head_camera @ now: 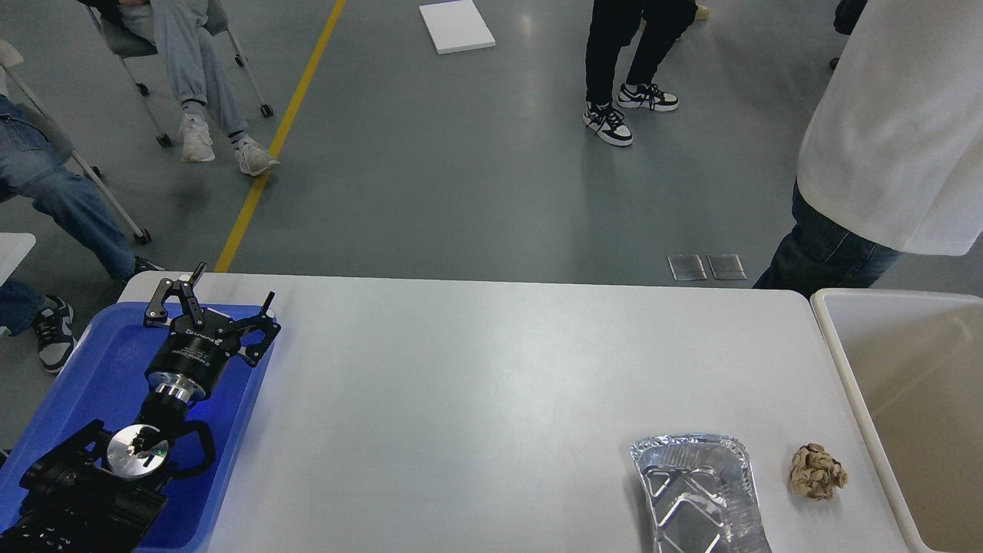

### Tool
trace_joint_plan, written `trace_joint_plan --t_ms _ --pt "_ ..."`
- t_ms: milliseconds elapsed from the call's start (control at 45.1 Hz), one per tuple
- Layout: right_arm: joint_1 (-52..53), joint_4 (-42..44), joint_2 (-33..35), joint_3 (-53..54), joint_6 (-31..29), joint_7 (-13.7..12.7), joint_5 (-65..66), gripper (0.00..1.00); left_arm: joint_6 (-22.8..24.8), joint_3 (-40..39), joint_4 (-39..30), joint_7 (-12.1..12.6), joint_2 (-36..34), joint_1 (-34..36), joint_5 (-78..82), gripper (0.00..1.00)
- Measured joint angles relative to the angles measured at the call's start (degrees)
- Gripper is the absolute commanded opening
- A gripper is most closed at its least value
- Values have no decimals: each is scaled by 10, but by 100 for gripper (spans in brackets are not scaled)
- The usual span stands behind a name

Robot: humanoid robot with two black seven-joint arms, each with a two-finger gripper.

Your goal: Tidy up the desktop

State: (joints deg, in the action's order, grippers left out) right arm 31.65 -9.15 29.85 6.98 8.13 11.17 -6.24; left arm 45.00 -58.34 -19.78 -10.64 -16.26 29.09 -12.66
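The white glossy desktop point(461, 384) fills the middle of the head view. A silver foil tray point(695, 491) lies at its front right, open side up. A crumpled brown paper ball point(818, 472) lies just right of the foil tray. My left gripper point(230, 288) is open and empty over the far end of the blue plastic tray point(100, 384) at the left. Its fingers point(265, 303) are spread wide. My right gripper is out of view.
A cream-white deep bin point(883, 369) stands off the desktop's right edge. A person in a white shirt point(898, 130) stands behind the far right corner. Seated people point(192, 69) and a standing person point(630, 61) are on the grey floor beyond.
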Motion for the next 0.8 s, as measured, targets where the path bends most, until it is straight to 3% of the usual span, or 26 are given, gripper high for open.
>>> trace_joint_plan --t_ms 332,620,797 --pt "20 -188 81 -1 37 -10 80 100 0 0 0 0 0 0 0 100" --pt "63 -348 144 -11 86 -74 203 100 0 0 0 0 0 0 0 100" --pt "127 -443 176 -74 90 -115 282 100 0 0 0 0 0 0 0 100"
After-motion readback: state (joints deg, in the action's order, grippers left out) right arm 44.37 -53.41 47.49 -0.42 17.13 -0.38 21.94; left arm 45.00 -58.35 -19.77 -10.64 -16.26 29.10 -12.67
